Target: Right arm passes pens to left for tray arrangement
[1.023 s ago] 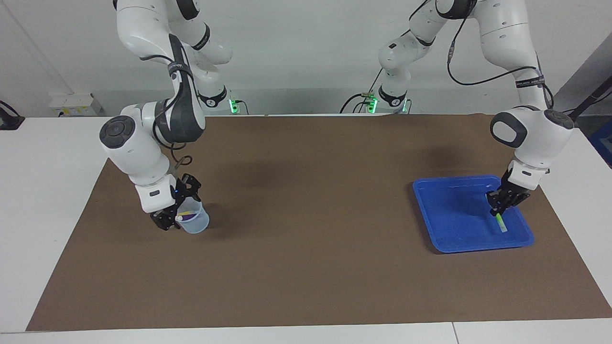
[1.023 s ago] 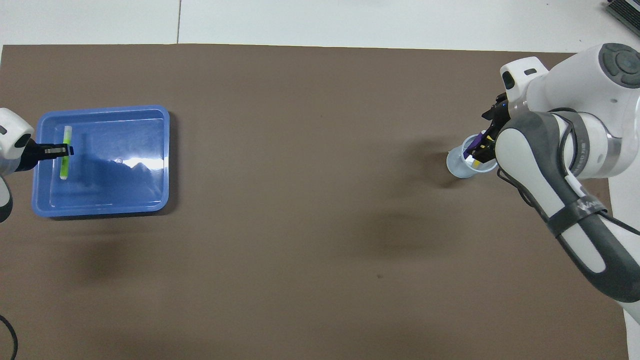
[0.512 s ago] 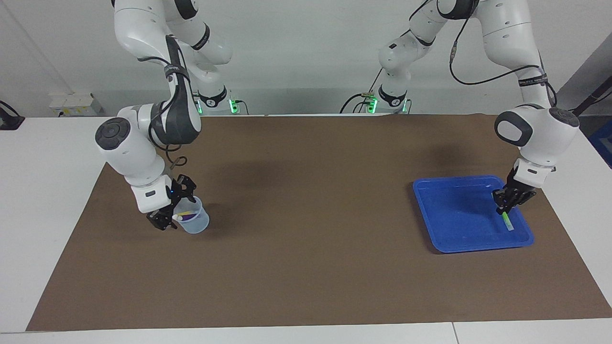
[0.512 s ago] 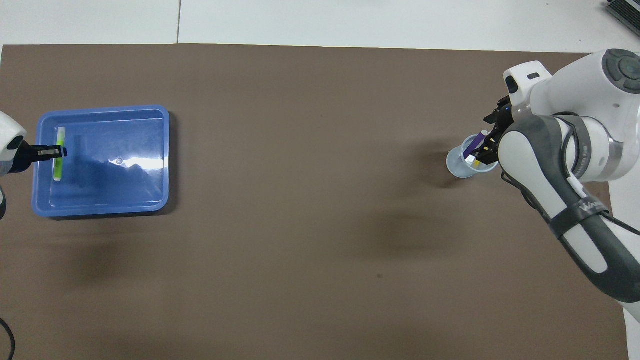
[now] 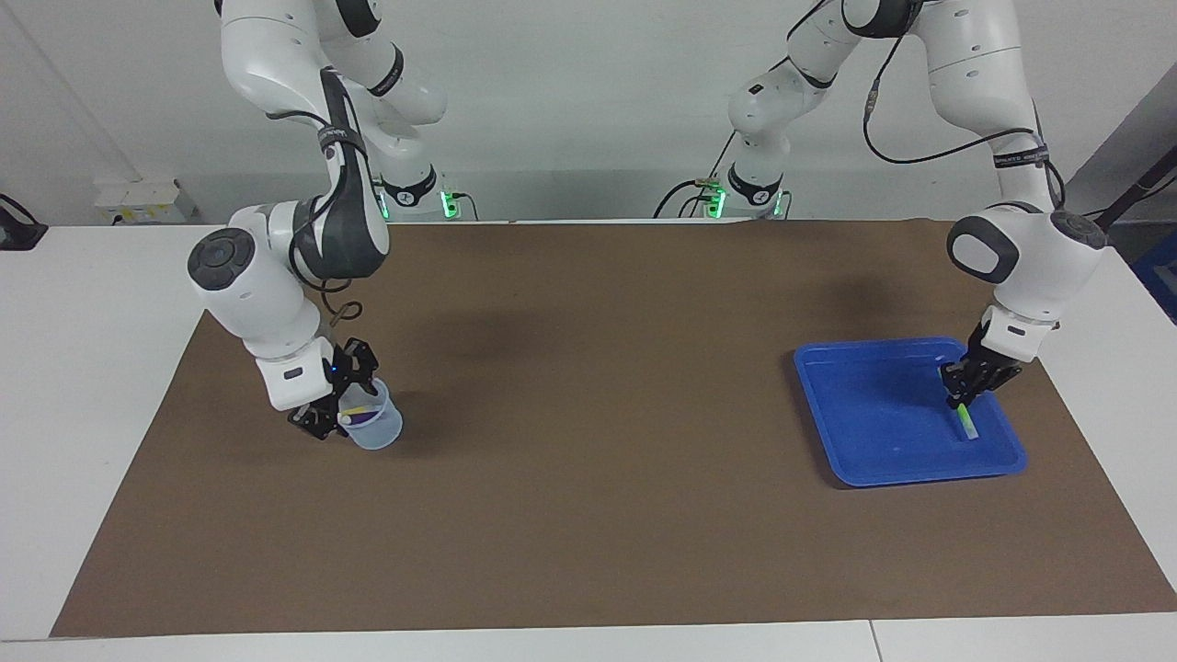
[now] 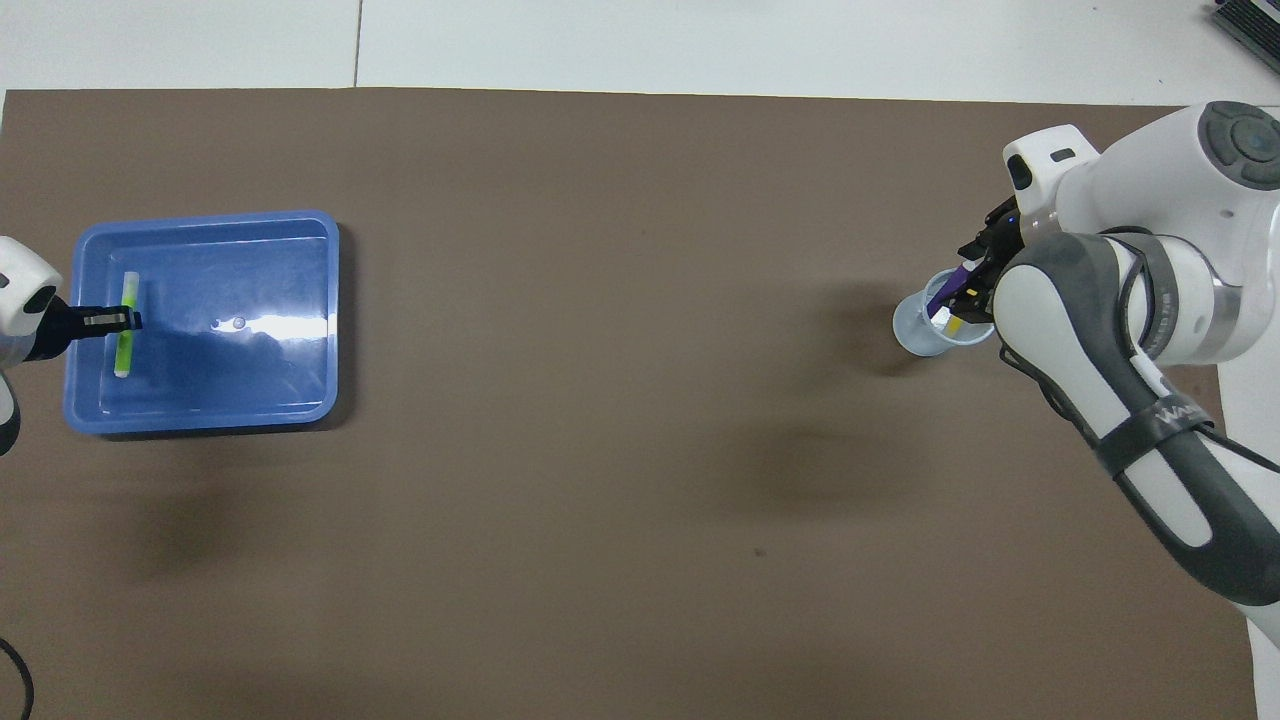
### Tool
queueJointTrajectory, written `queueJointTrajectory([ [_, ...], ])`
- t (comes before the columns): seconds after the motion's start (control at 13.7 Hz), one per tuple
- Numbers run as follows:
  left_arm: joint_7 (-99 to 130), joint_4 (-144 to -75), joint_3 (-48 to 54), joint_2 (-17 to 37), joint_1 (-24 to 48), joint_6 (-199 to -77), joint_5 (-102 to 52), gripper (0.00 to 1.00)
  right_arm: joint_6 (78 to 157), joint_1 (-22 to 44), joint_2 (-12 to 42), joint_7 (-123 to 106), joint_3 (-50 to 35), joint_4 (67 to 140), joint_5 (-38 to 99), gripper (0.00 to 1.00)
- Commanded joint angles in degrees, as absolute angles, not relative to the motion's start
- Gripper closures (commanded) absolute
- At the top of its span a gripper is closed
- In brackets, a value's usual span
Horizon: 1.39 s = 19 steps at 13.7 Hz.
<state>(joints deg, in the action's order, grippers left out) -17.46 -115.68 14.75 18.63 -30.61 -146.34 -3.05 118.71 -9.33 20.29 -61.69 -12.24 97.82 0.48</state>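
The blue tray (image 5: 874,405) (image 6: 250,370) lies toward the left arm's end of the table. My left gripper (image 5: 961,397) (image 6: 125,320) is low over the tray's outer side, shut on the middle of the green pen (image 5: 967,426) (image 6: 123,350), whose pale end points away from the robots. Toward the right arm's end stands a small translucent cup (image 5: 375,430) (image 6: 920,335) holding the purple pen (image 5: 370,416) (image 6: 940,297) and the yellow pen (image 5: 357,411) (image 6: 955,325). My right gripper (image 5: 336,416) (image 6: 968,290) is down at the cup's rim, by the pens' upper ends.
A brown mat (image 5: 588,460) covers most of the white table (image 5: 92,303). The right arm's elbow and forearm (image 6: 1130,380) hang over the mat beside the cup.
The left gripper with the green pen has shifted slightly inside the tray, first toward its outer rim and then partly back. The right gripper has stayed at the cup, shifting only slightly.
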Motion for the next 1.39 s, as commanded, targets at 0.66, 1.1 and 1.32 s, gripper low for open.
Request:
queueJointTrajectory([
  [0.66, -19.15, -117.07, 14.94, 19.69, -31.46, -148.54, -1.50, 1.00, 119.00, -10.37, 18.90, -61.61, -12.74, 99.49, -0.97, 0.48],
  [1.1, -21.45, -117.07, 14.94, 20.39, -31.46, -149.94, -1.41, 0.91, 118.83, -10.37, 18.90, -61.44, -12.74, 99.49, -0.97, 0.57],
  [1.32, -21.36, -117.16, 14.94, 20.39, -31.46, -149.94, -1.41, 0.75, 118.56, -10.37, 18.90, -61.08, -12.74, 99.40, -0.97, 0.60],
])
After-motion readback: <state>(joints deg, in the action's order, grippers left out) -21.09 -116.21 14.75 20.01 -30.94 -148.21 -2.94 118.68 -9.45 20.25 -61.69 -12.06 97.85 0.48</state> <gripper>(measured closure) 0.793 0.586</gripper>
